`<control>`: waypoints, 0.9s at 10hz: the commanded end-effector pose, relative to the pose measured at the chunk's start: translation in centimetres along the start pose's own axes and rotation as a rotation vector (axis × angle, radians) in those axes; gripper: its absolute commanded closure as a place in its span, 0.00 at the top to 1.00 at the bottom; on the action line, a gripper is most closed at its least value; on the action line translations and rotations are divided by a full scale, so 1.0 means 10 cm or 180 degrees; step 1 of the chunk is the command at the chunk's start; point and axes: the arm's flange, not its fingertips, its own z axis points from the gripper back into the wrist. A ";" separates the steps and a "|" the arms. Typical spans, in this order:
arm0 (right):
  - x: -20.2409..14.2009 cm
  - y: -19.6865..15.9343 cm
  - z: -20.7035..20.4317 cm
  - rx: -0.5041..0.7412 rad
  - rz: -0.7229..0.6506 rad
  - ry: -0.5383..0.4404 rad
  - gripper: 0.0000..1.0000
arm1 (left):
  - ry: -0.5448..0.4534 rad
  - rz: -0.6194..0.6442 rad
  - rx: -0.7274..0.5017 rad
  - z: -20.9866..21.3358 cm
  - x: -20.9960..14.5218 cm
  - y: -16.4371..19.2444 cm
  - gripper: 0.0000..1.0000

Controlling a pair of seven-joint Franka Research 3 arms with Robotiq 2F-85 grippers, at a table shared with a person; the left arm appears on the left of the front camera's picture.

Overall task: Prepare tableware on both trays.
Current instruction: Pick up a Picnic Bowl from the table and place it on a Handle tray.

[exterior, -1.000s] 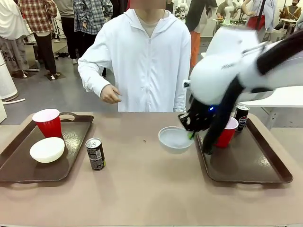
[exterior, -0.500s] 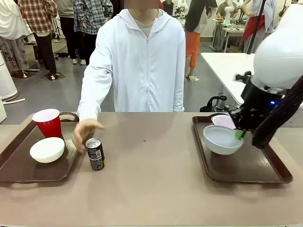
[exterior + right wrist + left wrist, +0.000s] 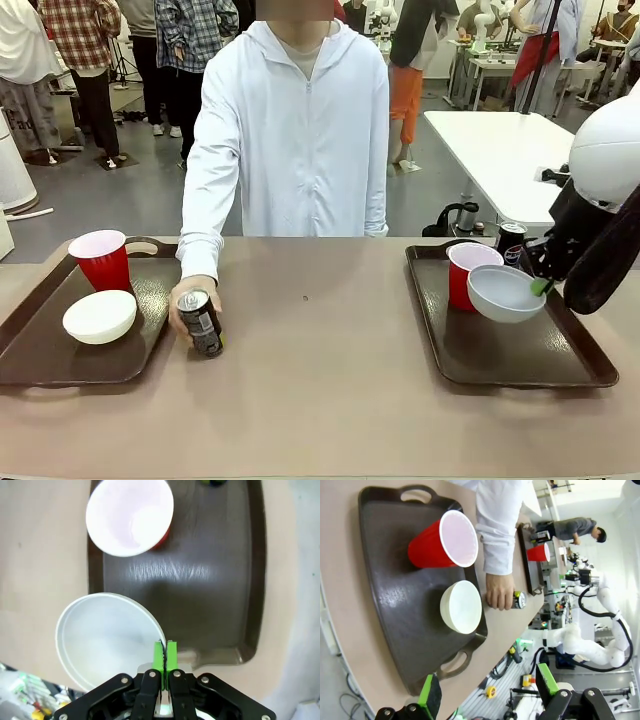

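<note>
My right gripper (image 3: 541, 287) is shut on the rim of a small white bowl (image 3: 503, 293) and holds it tilted just above the right tray (image 3: 520, 352). On that tray stand a red cup (image 3: 463, 270) and a dark can (image 3: 510, 240). In the right wrist view the green pads of my right gripper (image 3: 164, 655) pinch the bowl (image 3: 105, 635) over the tray (image 3: 210, 590), near the cup (image 3: 130, 515). My left gripper (image 3: 487, 690) is open off to the side of the left tray (image 3: 395, 595), which holds a red cup (image 3: 442, 542) and a white bowl (image 3: 461, 606). The person's hand (image 3: 186, 296) grips a can (image 3: 202, 323) beside the left tray (image 3: 150, 300).
The person in a white hooded jacket (image 3: 295, 130) stands at the table's far edge. The tan table top (image 3: 320, 380) lies bare between the trays. Other people and white tables are farther back.
My right gripper has carried the bowl from the table's middle rightward to over the right tray. The person's hand has come down and closed around the can beside the left tray.
</note>
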 end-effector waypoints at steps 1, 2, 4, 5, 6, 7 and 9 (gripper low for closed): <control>-0.07 0.00 -0.42 -0.0125 -0.0040 -0.0265 0.00 | -0.0004 0.0039 0.0048 -0.01 -0.02 -0.03 1.00; -0.08 0.01 -0.53 -0.0169 -0.0026 -0.0294 0.00 | -0.0004 0.0039 0.0048 -0.01 -0.02 -0.03 1.00; -0.11 0.06 -0.73 -0.0216 0.0032 -0.0168 0.00 | -0.0004 0.0039 0.0048 -0.01 -0.02 -0.03 1.00; -0.14 0.08 -0.79 -0.0229 0.0074 -0.0092 0.00 | -0.0004 0.0039 0.0048 -0.01 -0.02 -0.03 1.00; -0.14 0.09 -0.81 -0.0227 0.0085 -0.0071 0.00 | -0.0004 0.0039 0.0048 -0.01 -0.02 -0.03 1.00; -0.15 0.08 -0.81 -0.0235 0.0089 -0.0056 0.00 | -0.0004 0.0039 0.0048 -0.01 -0.02 -0.03 1.00; -0.16 0.08 -0.86 -0.0264 0.0096 -0.0021 0.00 | -0.0004 0.0039 0.0048 -0.01 -0.02 -0.03 1.00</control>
